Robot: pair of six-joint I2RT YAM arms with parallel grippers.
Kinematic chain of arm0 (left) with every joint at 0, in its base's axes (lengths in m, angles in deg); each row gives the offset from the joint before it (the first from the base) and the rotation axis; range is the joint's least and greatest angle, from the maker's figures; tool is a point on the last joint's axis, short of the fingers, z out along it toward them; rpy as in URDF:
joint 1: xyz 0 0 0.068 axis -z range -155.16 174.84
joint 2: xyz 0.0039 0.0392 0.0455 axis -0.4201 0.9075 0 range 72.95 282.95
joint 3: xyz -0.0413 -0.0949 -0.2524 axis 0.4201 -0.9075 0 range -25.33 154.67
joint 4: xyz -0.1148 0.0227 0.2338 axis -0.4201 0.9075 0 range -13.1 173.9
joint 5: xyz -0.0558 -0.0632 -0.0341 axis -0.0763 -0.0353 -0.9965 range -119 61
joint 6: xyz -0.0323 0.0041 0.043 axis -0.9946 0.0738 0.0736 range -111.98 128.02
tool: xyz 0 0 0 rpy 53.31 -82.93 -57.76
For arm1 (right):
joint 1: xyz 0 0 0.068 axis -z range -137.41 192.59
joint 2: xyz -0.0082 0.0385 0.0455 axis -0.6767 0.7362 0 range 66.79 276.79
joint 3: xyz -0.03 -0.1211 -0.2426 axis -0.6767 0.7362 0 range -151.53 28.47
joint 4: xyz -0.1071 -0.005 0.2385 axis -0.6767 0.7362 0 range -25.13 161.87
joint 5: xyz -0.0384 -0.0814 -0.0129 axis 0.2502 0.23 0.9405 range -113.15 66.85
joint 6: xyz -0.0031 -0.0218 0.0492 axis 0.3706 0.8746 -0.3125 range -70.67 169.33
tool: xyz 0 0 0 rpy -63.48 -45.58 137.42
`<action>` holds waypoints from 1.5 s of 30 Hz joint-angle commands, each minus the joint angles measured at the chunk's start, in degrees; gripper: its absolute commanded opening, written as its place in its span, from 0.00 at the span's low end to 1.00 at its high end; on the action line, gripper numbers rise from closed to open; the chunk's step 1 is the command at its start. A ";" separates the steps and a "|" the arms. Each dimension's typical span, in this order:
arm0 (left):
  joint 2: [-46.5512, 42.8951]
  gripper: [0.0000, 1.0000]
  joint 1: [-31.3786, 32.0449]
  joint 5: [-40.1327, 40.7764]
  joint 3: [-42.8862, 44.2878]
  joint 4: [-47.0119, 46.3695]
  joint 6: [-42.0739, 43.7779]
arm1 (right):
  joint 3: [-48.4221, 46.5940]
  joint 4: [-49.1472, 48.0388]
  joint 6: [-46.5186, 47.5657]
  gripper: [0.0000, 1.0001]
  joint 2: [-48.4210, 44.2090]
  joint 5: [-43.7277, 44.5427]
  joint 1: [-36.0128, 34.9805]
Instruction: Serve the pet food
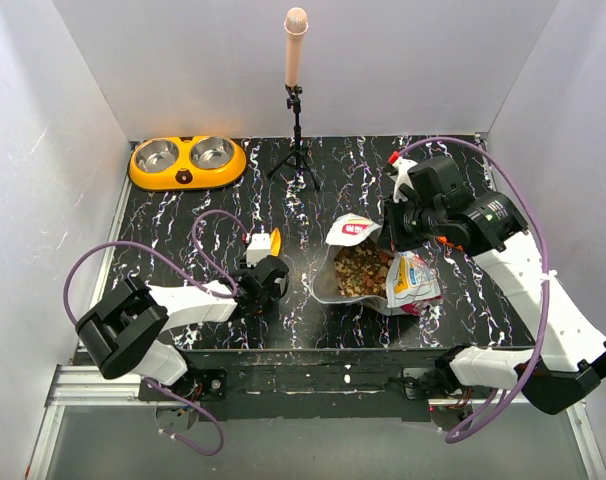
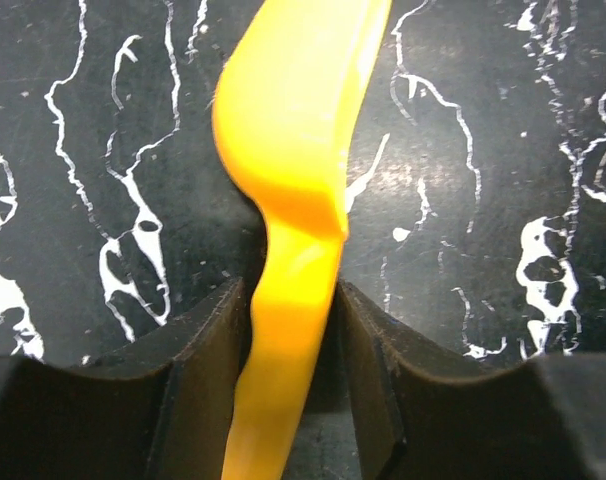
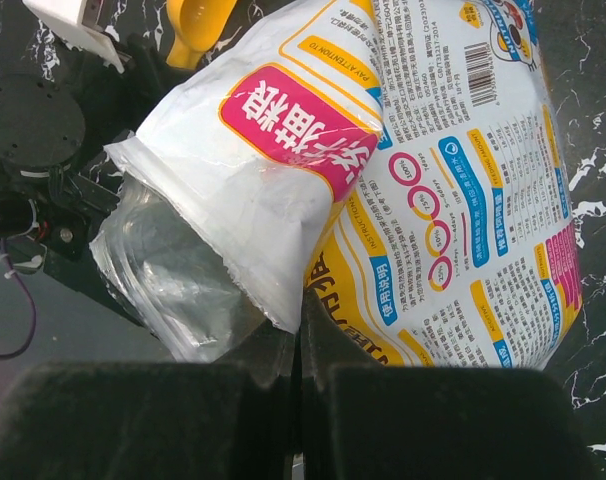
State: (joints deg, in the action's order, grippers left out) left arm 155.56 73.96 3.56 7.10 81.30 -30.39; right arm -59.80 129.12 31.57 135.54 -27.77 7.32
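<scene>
Two arms are seen. At the near left, the left gripper (image 2: 293,300) is closing around the handle of one yellow-orange scoop (image 2: 293,130). The handle's lower end is cut off by the frame edge. From above, only the scoop's tip is shown past the gripper.

Right of centre, one white bag (image 3: 433,180) is lain open on the table. The pet food (image 1: 361,268) is heaped in its mouth, too small to be counted. The right gripper (image 3: 298,370) is closed almost together on the bag's white edge, with the contact lost in shadow.

At the far left, one orange double bowl (image 1: 208,179) with two steel cups is placed. One tripod (image 1: 296,150) is stood at the far middle.
</scene>
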 commanded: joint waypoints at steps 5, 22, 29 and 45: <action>5.71 0.33 0.89 1.55 -3.94 -13.62 -0.70 | -3.31 -1.76 0.62 0.01 1.56 -1.88 -0.86; -10.86 0.00 1.06 -18.46 7.71 11.80 -10.09 | -5.51 -1.49 -1.67 0.01 2.62 3.65 -0.86; -22.40 0.00 -0.52 -29.46 32.40 51.11 -20.20 | -6.30 -3.25 -0.53 0.01 2.00 8.31 -0.86; -21.71 0.00 -0.79 -64.89 45.18 48.97 -42.18 | -6.39 -12.04 2.46 0.01 1.39 10.51 -0.86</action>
State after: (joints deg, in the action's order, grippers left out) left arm 130.10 73.11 -52.57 52.80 135.99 -66.96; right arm -63.90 129.38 33.76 138.45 -16.43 6.51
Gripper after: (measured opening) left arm 0.278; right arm 0.023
